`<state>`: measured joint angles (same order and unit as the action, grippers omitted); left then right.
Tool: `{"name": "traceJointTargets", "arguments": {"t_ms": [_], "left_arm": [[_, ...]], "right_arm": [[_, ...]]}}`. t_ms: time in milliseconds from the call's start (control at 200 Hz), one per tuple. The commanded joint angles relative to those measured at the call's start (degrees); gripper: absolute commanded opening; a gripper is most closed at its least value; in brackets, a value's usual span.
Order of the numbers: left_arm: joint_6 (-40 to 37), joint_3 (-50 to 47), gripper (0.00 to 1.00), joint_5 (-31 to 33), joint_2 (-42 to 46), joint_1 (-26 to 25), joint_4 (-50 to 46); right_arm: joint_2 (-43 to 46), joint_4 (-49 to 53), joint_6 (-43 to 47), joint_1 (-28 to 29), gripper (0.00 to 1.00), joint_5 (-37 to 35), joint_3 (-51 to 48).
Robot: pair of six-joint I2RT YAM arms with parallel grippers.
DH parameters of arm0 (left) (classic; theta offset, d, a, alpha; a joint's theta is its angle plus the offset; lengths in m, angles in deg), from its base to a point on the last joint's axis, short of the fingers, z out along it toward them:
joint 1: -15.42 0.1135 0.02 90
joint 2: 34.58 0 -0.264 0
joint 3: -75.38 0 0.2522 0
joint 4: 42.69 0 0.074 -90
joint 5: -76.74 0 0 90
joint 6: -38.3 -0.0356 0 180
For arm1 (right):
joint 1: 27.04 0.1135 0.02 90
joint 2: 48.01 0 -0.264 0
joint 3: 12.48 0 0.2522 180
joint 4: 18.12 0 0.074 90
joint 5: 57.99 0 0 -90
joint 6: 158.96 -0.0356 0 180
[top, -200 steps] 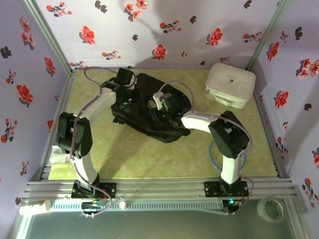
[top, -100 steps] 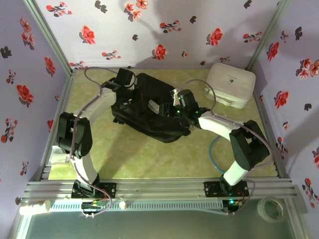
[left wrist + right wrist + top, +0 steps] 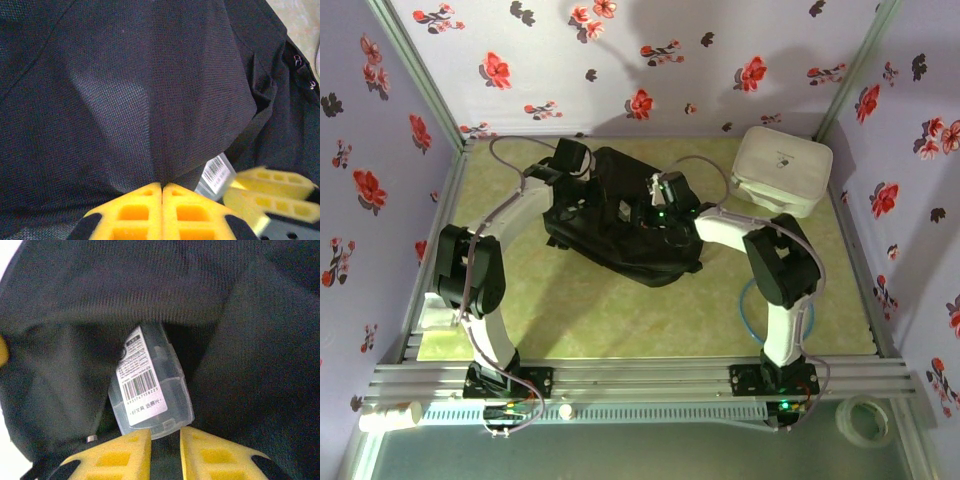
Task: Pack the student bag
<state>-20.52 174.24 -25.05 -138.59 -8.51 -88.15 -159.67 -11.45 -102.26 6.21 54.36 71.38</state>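
L gripper point(image 3: 162, 187): clamped on bag point(image 3: 125, 90) cloth; keep taut.
R gripper point(image 3: 165, 432): near-together, grip unclear.
Box point(image 3: 150, 385): 12 o'clock of R tips; nudge deeper, straight.

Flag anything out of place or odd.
The clear box sits tilted in the bag mouth, its far end under the fabric, its near end at the right claw. Nothing looks spilled or damaged.

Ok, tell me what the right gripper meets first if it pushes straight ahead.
The clear box, lying in the mouth of the bag just beyond the right gripper; whether they touch yet is unclear. Bag fabric lies behind it.
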Motion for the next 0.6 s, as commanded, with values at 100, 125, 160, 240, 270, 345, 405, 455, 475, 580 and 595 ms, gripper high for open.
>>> {"name": "traceJointTargets", "arguments": {"t_ms": [100, 125, 160, 240, 270, 345, 405, 455, 475, 580, 595], "left_arm": [[-0.59, -0.74, 0.00, -2.70, -0.55, 0.18, -1.88], [-0.60, -0.70, 0.00, -2.71, -0.65, 0.14, -1.88], [-0.67, -0.60, 0.00, -2.74, -0.70, 0.15, -1.94], [-0.67, -0.48, 0.00, -2.78, -0.92, 0.11, -1.72], [-0.60, -0.37, 0.00, -2.80, -0.95, 0.11, -1.68], [-0.59, -0.20, 0.00, -2.77, -1.15, 0.15, -1.48], [-0.59, -0.11, 0.00, -2.79, -1.28, 0.15, -1.43], [-0.59, -0.03, 0.00, -2.80, -1.37, 0.24, -1.50], [-0.59, -0.02, 0.00, -2.79, -1.37, 0.26, -1.46], [-0.51, -0.11, 0.00, -2.80, -0.88, 0.75, -1.68], [-0.51, -0.15, 0.00, -2.79, -0.77, 0.80, -1.76]], "right_arm": [[-4.69, -9.20, -6.62, 0.73, 0.21, 3.95, 5.34], [-4.86, -8.92, -6.63, 0.91, 0.21, 4.09, 5.55], [-5.17, -8.61, -6.41, 1.10, 0.21, 4.18, 5.90], [-6.08, -8.38, -6.59, 1.76, 0.18, 5.36, 6.32], [-6.44, -8.48, -6.94, 1.96, 0.18, 5.85, 6.34], [-7.10, -10.20, -8.10, 2.40, 0.16, 7.45, 5.95], [-6.83, -12.12, -8.87, 2.60, 0.15, 8.82, 5.44], [-5.84, -12.11, -9.23, 2.52, 0.16, 8.34, 4.73], [-5.08, -11.86, -9.07, 2.37, 0.17, 7.77, 4.35], [0.78, -10.67, -8.31, 1.13, 0.30, 3.76, 0.17], [1.77, -10.15, -7.97, 0.87, 0.32, 2.94, -0.59]]}}
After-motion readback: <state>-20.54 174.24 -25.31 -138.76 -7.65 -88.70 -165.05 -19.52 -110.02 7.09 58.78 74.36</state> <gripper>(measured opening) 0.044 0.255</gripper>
